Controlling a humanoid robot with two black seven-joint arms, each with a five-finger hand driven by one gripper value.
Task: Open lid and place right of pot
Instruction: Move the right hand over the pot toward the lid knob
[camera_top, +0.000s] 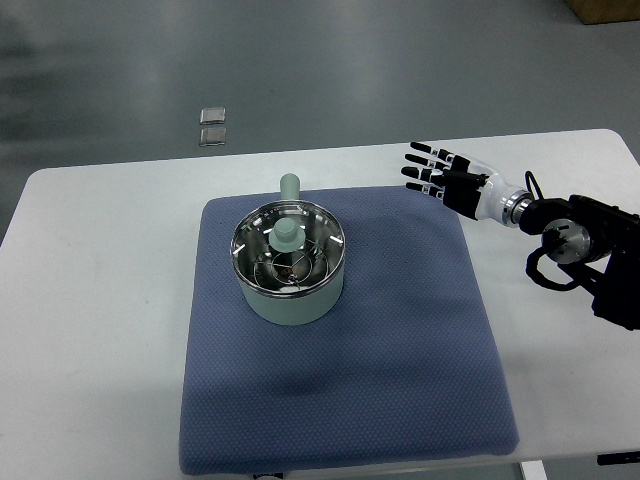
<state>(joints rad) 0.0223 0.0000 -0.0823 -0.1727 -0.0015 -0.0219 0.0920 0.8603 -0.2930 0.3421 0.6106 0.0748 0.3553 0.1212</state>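
A pale green pot stands on the blue mat, left of the mat's middle, with its handle pointing to the far side. A glass lid with a metal rim rests on the pot, a green knob at its centre. My right hand hovers over the mat's far right corner, well to the right of the pot, fingers spread and holding nothing. The right arm enters from the right edge. No left arm shows.
The mat lies on a white table. Two small square plates sit on the grey floor beyond the table's far edge. A cardboard box corner shows at the top right.
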